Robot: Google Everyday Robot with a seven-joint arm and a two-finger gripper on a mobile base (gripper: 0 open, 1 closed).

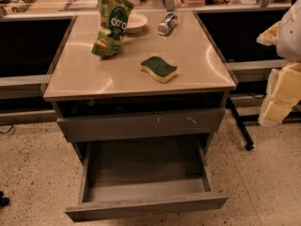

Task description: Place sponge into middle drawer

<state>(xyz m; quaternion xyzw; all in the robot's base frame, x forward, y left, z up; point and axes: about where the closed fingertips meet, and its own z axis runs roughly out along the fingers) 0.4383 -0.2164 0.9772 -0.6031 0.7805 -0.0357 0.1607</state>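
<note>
The sponge [159, 68], dark green face up over pale yellow foam, lies on the beige cabinet top [197, 55], right of centre and near the front edge. The middle drawer [146, 173] is pulled out wide below it; its grey floor is bare and its plain front panel [146, 207] faces me. My gripper [281, 93], white with pale yellow parts, hangs at the right edge of the view, beside the cabinet and to the right of and higher than the sponge, touching nothing.
A green snack bag [112, 26] stands at the back left of the top, with a white bowl [135, 22] and a lying can [167, 23] behind. The scratched upper drawer front [141, 124] sits slightly out above the middle drawer. A black table leg [240, 126] stands to the right.
</note>
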